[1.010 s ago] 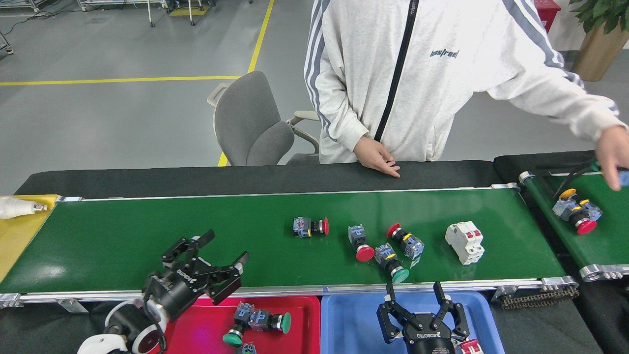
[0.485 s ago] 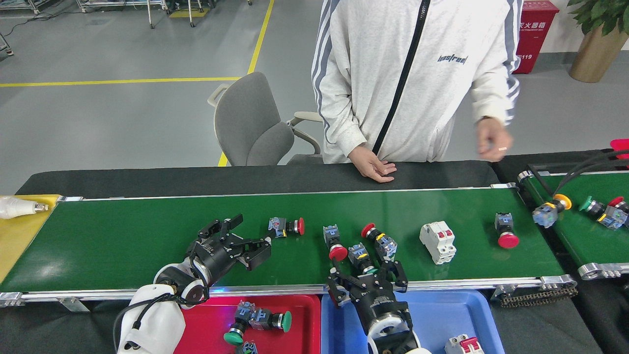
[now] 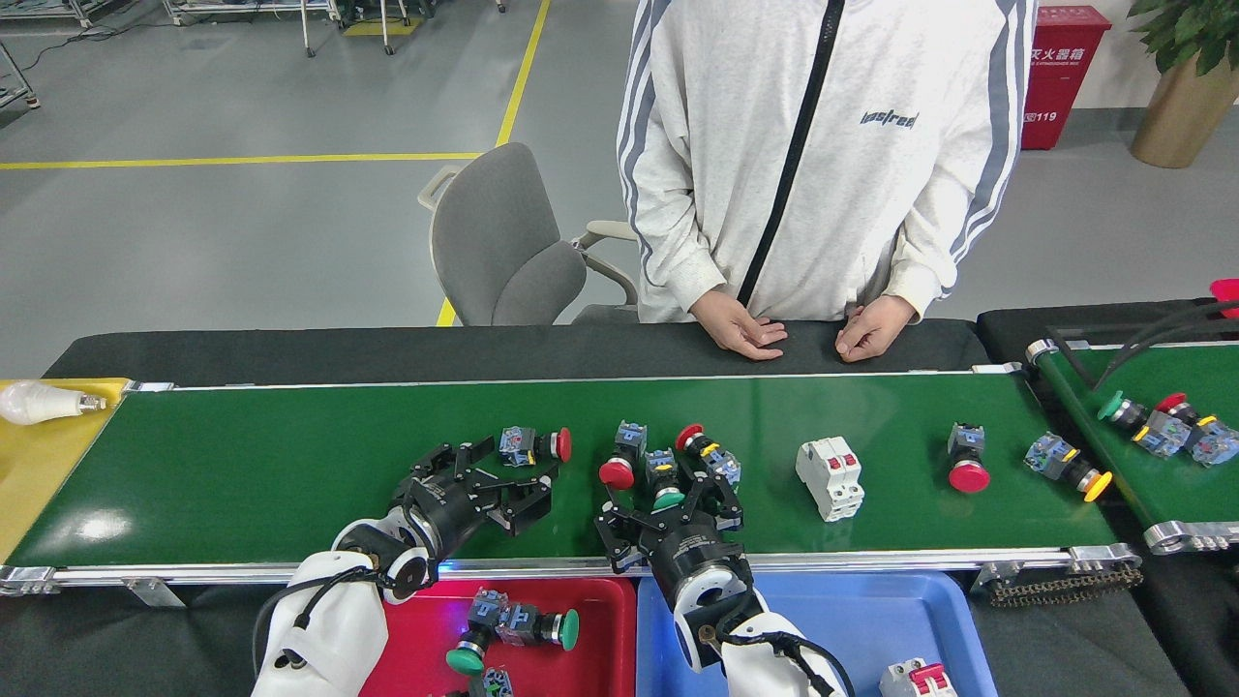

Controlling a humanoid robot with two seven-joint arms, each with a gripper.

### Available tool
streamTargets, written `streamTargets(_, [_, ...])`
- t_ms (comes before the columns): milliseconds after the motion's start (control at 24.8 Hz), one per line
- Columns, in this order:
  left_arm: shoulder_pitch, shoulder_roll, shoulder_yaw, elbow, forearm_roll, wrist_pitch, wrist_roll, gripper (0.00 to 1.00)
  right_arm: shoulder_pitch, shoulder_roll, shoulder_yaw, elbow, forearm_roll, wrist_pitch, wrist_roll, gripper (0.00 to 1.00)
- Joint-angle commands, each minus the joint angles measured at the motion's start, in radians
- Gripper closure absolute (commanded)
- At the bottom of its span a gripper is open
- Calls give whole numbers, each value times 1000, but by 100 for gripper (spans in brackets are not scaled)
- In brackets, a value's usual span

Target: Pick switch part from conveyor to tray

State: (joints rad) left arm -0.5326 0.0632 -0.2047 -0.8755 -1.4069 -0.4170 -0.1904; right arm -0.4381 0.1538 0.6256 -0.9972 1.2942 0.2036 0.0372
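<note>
Several switch parts (image 3: 668, 474) were seen lying on the conveyor (image 3: 290, 455), none yet gripped, while at least two finished picks lay in the red tray (image 3: 600, 620) below the conveyor's near rail and a breaker in the blue tray (image 3: 842, 620) beside it. The left gripper (image 3: 503, 484) was held open just short of a red-capped switch (image 3: 534, 445), and the right gripper (image 3: 668, 518) was closing on the green-capped one in the cluster, so most of the picking was judged to remain, including a white breaker (image 3: 830, 476) and two switches further right on the conveyor.

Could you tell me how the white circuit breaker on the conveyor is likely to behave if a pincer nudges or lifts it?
The white circuit breaker looks blocky and flat-sided, so it would probably slide rather than roll. Its rigid-looking casing should hold shape when squeezed. Smooth plastic faces might slip somewhat.
</note>
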Motion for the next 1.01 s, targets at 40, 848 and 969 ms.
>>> streamTargets(40, [-24, 0, 2, 3, -3, 96, 14, 17, -16, 7, 0, -12, -3, -38, -16, 98])
streamTargets(848, [184, 72, 73, -263, 23, -117, 111, 90, 234, -115, 260, -471, 25, -173, -19, 0])
streamTargets(969, [257, 112, 128, -349, 23, -221, 111, 89, 286, -218, 229, -586, 19, -167, -27, 0])
